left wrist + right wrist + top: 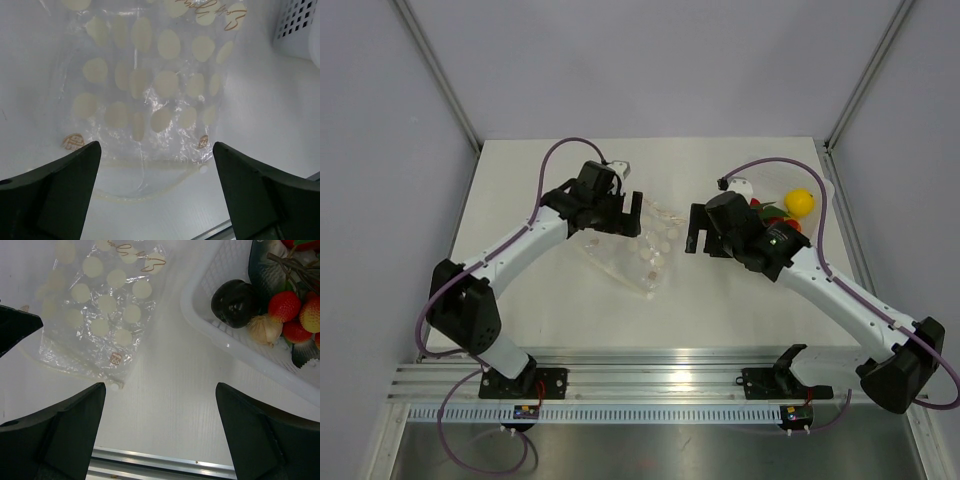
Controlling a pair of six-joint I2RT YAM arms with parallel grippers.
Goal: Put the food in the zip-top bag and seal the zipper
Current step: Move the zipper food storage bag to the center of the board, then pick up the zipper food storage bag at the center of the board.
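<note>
The zip-top bag [642, 252] lies flat mid-table, clear with cream dots. My left gripper [634, 216] is open and empty high above the bag's far-left end. In the left wrist view the bag [150, 85] lies ahead of the open gripper [156, 192], and its zipper [150, 165] runs between the fingers, the mouth gaping in a curve. My right gripper [693, 232] is open and empty to the right of the bag [100, 310]; it [160, 432] hangs over bare table. The food [285, 307], with a yellow lemon [800, 202], lies in a white basket [225, 342].
The basket [300, 25] stands at the right behind my right arm, holding a dark purple ball [235, 302], strawberries, garlic [265, 330] and a grey fish. A metal rail [650, 375] runs along the near table edge. Frame posts rise at the back corners.
</note>
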